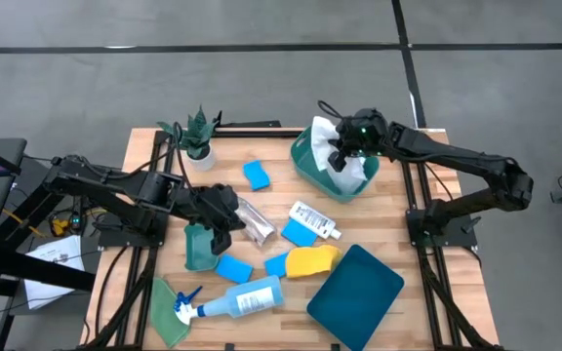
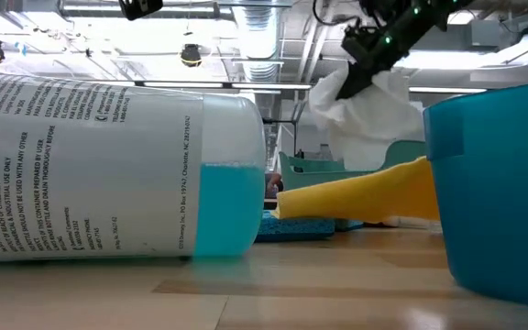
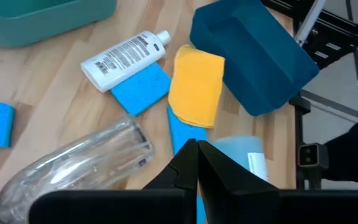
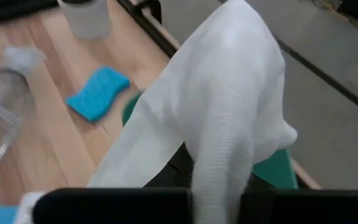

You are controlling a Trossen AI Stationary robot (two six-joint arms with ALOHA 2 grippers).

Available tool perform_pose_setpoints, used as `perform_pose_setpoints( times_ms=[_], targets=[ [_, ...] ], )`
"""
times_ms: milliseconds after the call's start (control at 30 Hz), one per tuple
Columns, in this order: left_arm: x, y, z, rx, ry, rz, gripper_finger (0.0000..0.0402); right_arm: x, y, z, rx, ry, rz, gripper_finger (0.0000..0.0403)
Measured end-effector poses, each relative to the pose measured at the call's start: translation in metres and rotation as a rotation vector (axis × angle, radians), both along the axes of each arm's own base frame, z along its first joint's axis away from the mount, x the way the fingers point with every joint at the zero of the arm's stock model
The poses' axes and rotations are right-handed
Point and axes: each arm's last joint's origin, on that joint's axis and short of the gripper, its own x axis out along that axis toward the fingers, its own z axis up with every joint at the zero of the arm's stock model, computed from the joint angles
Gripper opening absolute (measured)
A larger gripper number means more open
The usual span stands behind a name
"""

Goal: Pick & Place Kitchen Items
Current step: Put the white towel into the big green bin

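My right gripper (image 1: 343,152) is shut on a white cloth (image 1: 351,168) over the teal tub (image 1: 305,161) at the table's far right. In the low view the white cloth (image 2: 367,115) hangs below that gripper (image 2: 360,66). My left gripper (image 3: 196,155) hangs above the middle-left of the table, shut, with nothing showing between its fingertips. Below it lie a crinkled clear cup (image 3: 73,168), blue sponges (image 3: 143,93), a yellow cloth (image 3: 194,84) and a white bottle (image 3: 126,56). A green plastic scoop (image 1: 201,246) lies beside the left gripper (image 1: 227,219). My right gripper holds the white cloth by a bunched upper part (image 2: 354,84), the fingers slanting down from the table's right side. The cloth (image 4: 225,99) drapes over the fingers and hides the place of contact in the wrist view. It hangs slack, its lower end (image 1: 357,180) inside the tub.
A pale-blue spray bottle (image 1: 247,297) lies near the front edge, its trigger on a green cloth (image 1: 167,310). A dark teal tray (image 1: 356,285) sits at the front right. A potted plant (image 1: 198,136) and a blue sponge (image 1: 257,175) stand toward the far edge.
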Motion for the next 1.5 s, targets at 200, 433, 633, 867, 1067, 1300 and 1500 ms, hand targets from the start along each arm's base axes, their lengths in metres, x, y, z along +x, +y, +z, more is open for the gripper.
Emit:
perform_pose_setpoints(
  times_ms=[200,433,633,867,1067,1300,1500],
  targets=[
    [0.000,0.000,0.000,-0.011,-0.002,0.019,0.0006,0.003,-0.002,-0.033,0.018,0.045,-0.002,0.0000],
    [0.001,0.000,0.001,-0.017,-0.019,0.022,0.0004,0.014,-0.011,-0.062,0.039,0.119,-0.024,0.0000],
    [0.001,0.000,0.001,-0.035,-0.020,0.044,0.0001,0.023,-0.017,-0.086,0.078,0.184,-0.029,0.0000],
    [0.001,0.001,0.002,-0.039,-0.024,0.073,0.0001,0.028,-0.020,-0.098,0.097,0.213,-0.032,0.0000],
    [0.001,0.001,0.002,-0.035,-0.026,0.080,0.0001,0.028,-0.022,-0.099,0.097,0.209,-0.037,0.0000],
    [0.001,0.001,0.002,-0.034,-0.026,0.081,0.0005,0.025,-0.026,-0.099,0.096,0.210,-0.049,0.0000],
    [0.001,0.001,0.002,-0.030,-0.027,0.086,0.0002,0.024,-0.028,-0.099,0.096,0.211,-0.052,0.0001]
  ],
)
